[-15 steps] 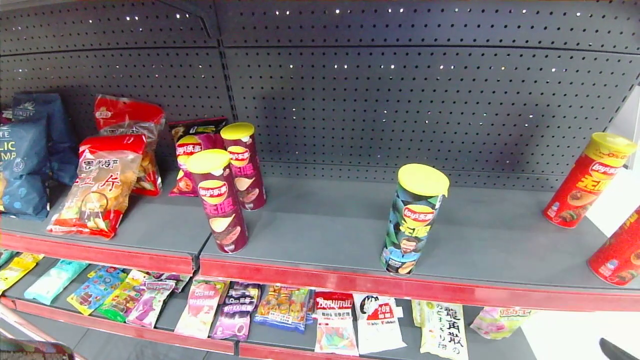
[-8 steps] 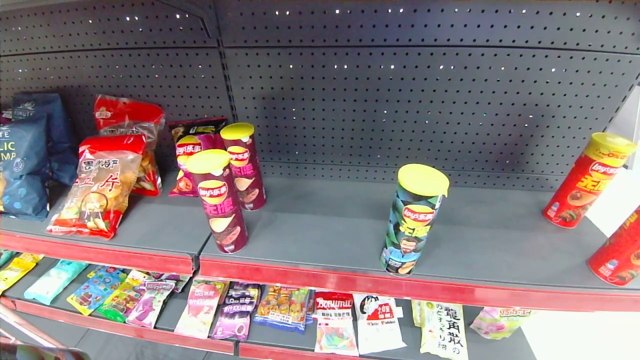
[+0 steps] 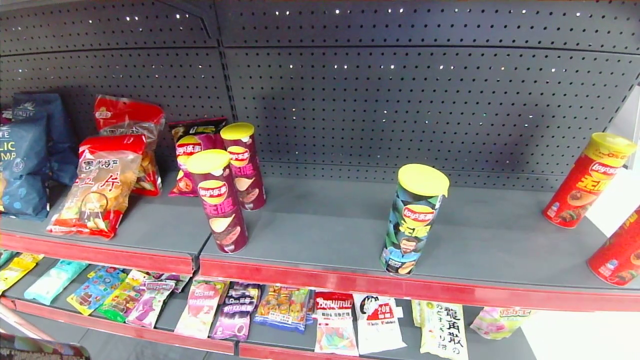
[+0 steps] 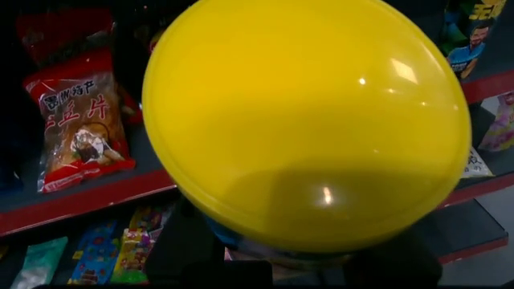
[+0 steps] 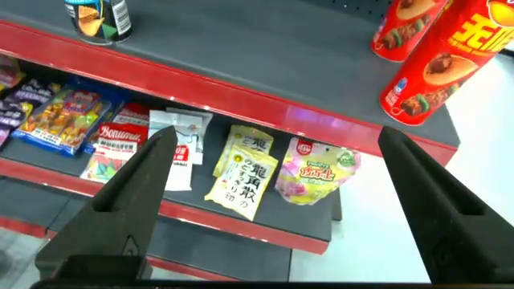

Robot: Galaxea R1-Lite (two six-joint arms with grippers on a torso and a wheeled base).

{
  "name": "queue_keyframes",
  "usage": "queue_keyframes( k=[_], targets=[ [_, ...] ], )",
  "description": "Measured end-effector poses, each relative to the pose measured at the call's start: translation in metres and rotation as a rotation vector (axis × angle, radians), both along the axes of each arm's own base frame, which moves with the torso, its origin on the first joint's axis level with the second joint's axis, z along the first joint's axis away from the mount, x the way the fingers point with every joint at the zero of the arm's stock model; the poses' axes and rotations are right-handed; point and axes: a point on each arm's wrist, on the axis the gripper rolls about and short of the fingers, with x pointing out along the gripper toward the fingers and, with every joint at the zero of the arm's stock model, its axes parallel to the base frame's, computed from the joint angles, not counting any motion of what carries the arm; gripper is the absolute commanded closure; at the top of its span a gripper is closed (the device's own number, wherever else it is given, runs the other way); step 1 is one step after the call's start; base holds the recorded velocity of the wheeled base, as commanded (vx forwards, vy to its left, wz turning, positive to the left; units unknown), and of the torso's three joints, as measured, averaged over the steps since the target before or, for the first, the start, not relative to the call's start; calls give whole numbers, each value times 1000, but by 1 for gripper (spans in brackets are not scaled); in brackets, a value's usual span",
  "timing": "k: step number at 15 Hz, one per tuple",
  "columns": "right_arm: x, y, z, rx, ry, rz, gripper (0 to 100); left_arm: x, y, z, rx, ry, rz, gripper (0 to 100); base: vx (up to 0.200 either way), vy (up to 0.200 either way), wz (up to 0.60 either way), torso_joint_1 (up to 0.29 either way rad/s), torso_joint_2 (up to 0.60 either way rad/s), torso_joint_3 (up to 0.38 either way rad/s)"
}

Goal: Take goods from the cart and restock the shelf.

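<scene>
Nearest, pinched in the left gripper (image 4: 281, 261): a chip canister (image 4: 305, 120), yellow snap-on lid turned toward the wrist camera, a sliver of blue-printed body below it between the dark fingers (image 4: 181, 253). Held out before the shelf (image 3: 350, 282), short of its red front edge, not yet set down. Judged light and stiff, a smooth paperboard tube, a little slippery and easily dented by a hard squeeze. Best taken round the middle of the tube, never by the lid, likely to pop off. Right gripper (image 5: 277, 140) spread wide, nothing between its fingers, hanging before the shelf's right end above the sachets (image 5: 245, 177) on the lower shelf (image 3: 125, 327). At the front edge, right of middle, a teal canister (image 3: 415, 220) standing upright, probably the held one's match, with bare shelf on either side of it. At the front edge left of middle, a maroon canister (image 3: 218, 202), with a second maroon canister (image 3: 243, 165) just behind. At the right end, two red canisters (image 3: 590, 180). Toward the left end, red crisp bags (image 3: 100, 185), then dark blue bags (image 3: 25, 155) in the back corner. Farthest, the perforated back panel (image 3: 400, 100). As for labels: the same round red-and-yellow logo with bold yellow or pink characters under it on every canister, large characters across the front red bag, small price stickers on some sachets. Print left unread.
</scene>
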Motion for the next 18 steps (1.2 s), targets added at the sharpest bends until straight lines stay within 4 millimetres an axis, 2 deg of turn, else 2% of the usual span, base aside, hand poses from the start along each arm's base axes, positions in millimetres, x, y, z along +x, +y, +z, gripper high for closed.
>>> queue_keyframes(
  k=[1,10,18],
  targets=[
    [0,0,-3,-1,0,1,0,1,0,1,1,3,1,100,0,0,0,0,0,0],
    [-1,0,-8,-19,-4,6,0,4,-1,2,0,20,-1,100,0,0,-600,5,2,1],
    [-1,0,-9,31,-24,10,0,8,-2,3,2,31,-11,100,0,0,0,0,0,0]
  ],
)
